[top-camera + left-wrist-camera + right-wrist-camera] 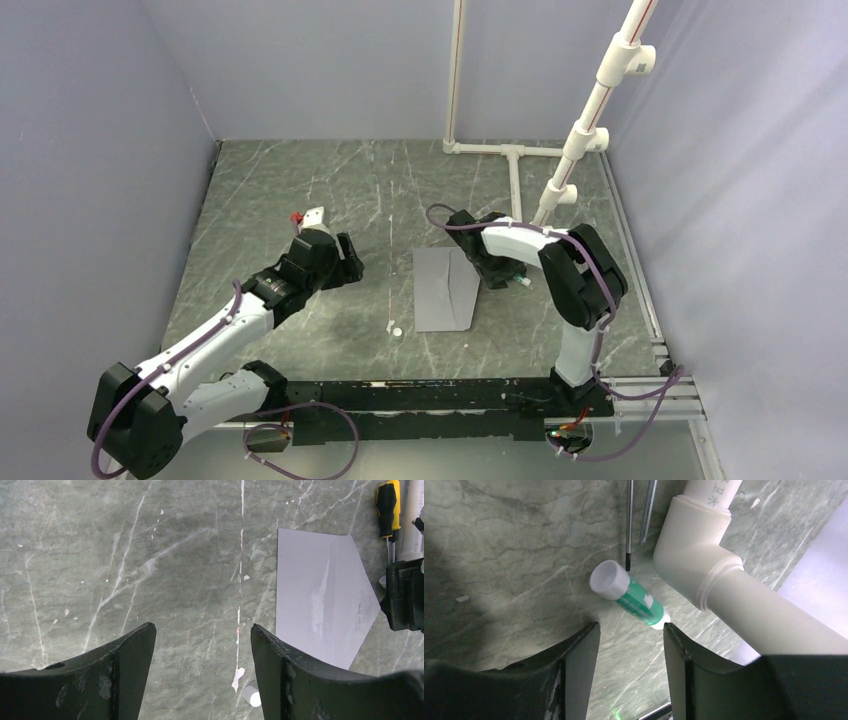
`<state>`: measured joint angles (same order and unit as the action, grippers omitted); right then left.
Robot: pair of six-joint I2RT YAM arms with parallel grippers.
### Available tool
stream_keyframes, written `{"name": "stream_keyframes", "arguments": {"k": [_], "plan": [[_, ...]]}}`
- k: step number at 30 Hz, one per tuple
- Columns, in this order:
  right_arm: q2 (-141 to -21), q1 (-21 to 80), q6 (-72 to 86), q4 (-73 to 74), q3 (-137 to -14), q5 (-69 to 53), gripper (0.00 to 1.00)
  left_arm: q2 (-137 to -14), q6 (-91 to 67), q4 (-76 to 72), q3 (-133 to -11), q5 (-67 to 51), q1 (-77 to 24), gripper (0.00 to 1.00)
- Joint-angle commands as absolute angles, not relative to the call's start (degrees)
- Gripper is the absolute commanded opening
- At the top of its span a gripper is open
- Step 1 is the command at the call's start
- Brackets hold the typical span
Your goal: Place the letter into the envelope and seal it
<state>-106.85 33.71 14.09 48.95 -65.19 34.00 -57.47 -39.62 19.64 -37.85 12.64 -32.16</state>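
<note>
Arms are bolted along the near edge of the marble worktop (300,180), the left one reaching in from the near left corner, the right one rising near the near right corner and folding back toward the middle

A small white cap (397,330) lies just beyond them, close to the near left corner of the envelope (443,292). That envelope lies flat about midway between the left and right edges, long side running near to far, its pointed flap open and aimed at the right edge. What is inside cannot be told

The left gripper (202,628) hangs over bare marble left of the envelope, well apart from it, fingers (127,672) spread wide with nothing between them. The right gripper (631,626) sits at the flap's tip, its jaws parted and holding nothing

Just past its fingertips lies a green glue stick (629,595) with a white lid, on its side. Farther on, toward the far edge, lie a yellow-and-black screwdriver (387,505) and a white pipe (704,565) with an elbow joint
</note>
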Motion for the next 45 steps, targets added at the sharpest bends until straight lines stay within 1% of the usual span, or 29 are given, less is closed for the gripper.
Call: {"name": "stream_keyframes", "arguments": {"k": [1,3,5,8,10,11,15,17,20,24,27,30,38,45], "plan": [[-103.15,33.38,14.49,46.63,-66.64,30.88,0.54,-58.00,-38.70,17.52,-39.47,10.37,-32.08,0.74],[-100.19,33.12,15.38,46.29,-66.54,29.70,0.51,-58.83,-38.93,16.92,-39.76,8.73,-32.01,0.74],[-95.88,32.68,16.87,45.59,-65.90,27.47,0.46,-60.04,-38.79,15.43,-39.94,5.02,-32.08,0.69],[-90.36,32.23,18.61,43.00,-62.74,23.13,0.38,-62.89,-38.85,11.47,-40.06,-1.71,-32.06,0.56],[-87.84,31.93,20.29,40.66,-59.73,21.12,0.34,-66.09,-39.66,7.49,-40.15,-7.07,-32.16,0.46],[-86.90,31.82,21.29,39.74,-58.14,20.94,0.32,-68.58,-40.24,5.28,-40.29,-9.76,-32.15,0.43],[-84.05,31.42,25.71,36.74,-53.02,20.41,0.18,-78.20,-42.27,-3.36,-42.65,-18.72,-32.70,0.28],[-82.03,31.23,27.72,34.24,-49.99,18.90,0.13,-82.94,-42.72,-5.16,-45.20,-21.37,-33.50,0.22],[-79.37,30.77,30.11,27.78,-45.41,14.32,0.07,-89.30,-43.33,-6.35,-48.43,-22.66,-35.08,0.19],[-77.20,30.11,33.04,19.27,-40.25,9.65,0.06,-96.59,-44.93,-7.46,-51.48,-22.41,-36.95,0.16],[-76.33,29.34,33.54,13.04,-37.42,3.93,0.06,-101.08,-47.85,-9.65,-51.65,-22.06,-38.17,0.14],[-76.77,29.05,33.34,9.58,-36.38,0.68,0.06,-103.37,-49.48,-8.39,-51.61,-19.06,-39.42,0.10],[-74.99,28.66,31.67,-1.72,-32.51,-8.85,0.08,-105.21,-51.48,0.77,-52.33,-10.10,-41.72,0.05],[-76.56,28.65,31.20,-7.57,-31.27,-14.40,0.15,-105.90,-52.72,2.32,-51.62,-8.75,-41.92,0.04]]}}
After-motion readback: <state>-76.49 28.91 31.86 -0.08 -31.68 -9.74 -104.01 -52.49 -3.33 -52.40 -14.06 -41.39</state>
